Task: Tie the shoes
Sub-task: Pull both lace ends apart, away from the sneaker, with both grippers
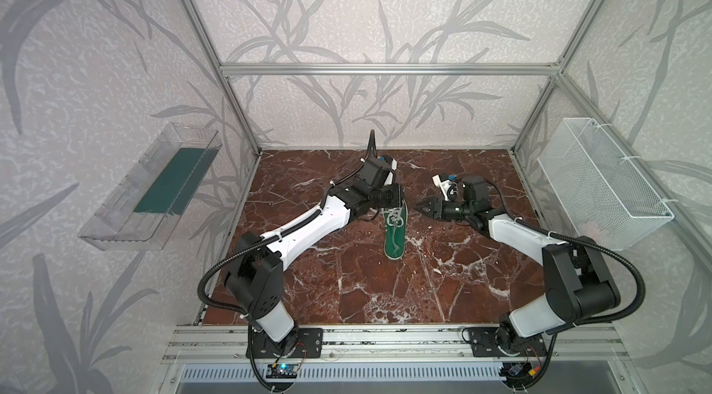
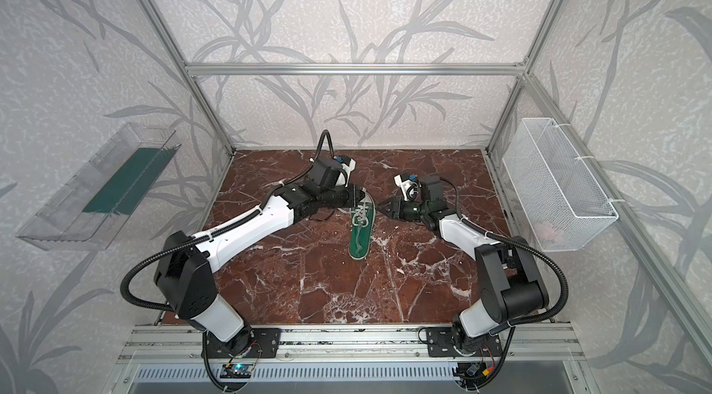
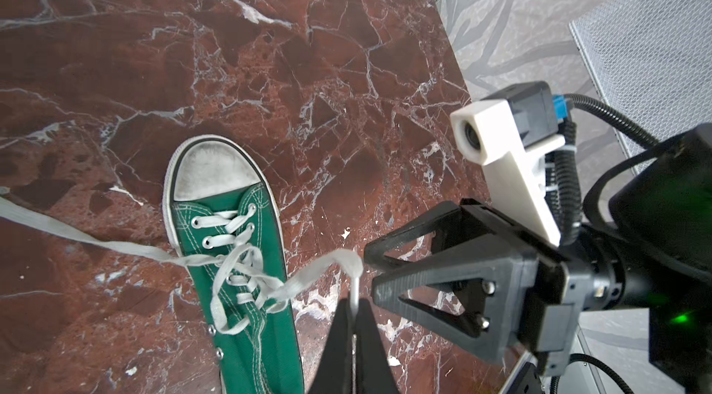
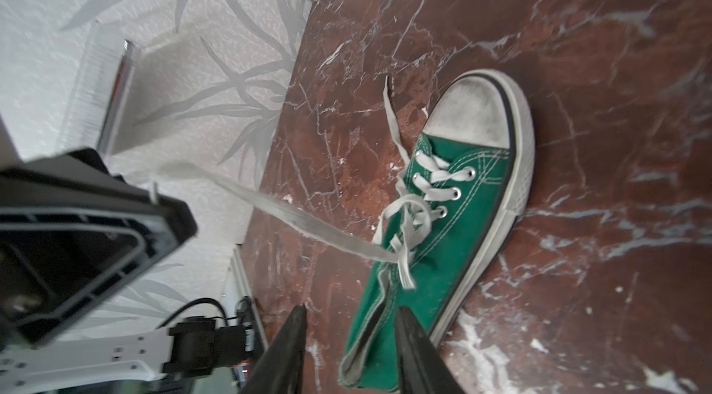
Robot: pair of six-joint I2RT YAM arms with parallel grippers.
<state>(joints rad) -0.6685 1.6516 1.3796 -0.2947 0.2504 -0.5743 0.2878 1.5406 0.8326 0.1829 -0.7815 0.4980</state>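
At the middle of the red-brown marble-patterned surface (image 1: 346, 288), a little nearer the far wall, lies the small green canvas sneaker (image 1: 395, 236). It runs lengthwise front to back with its white toe cap toward the far wall, well apart from all four edges. The left pincer (image 3: 353, 305) hangs over the sneaker's far end, its tips pressed together on a long white flat lace (image 3: 312, 274) that runs up from the eyelets. The other lace end (image 3: 108, 244) trails flat across the marble away from the shoe. The right pincer (image 1: 418, 206) points at the sneaker from the right, near it but not touching, its fingers apart and holding nothing. Broad bare marble spans from the heel to the near edge between the two arm bases, and a narrower band runs along the far edge. A clear plastic bin (image 1: 154, 188) and a white wire-mesh basket (image 1: 601, 184) hang on the side walls, beyond the left and right edges.
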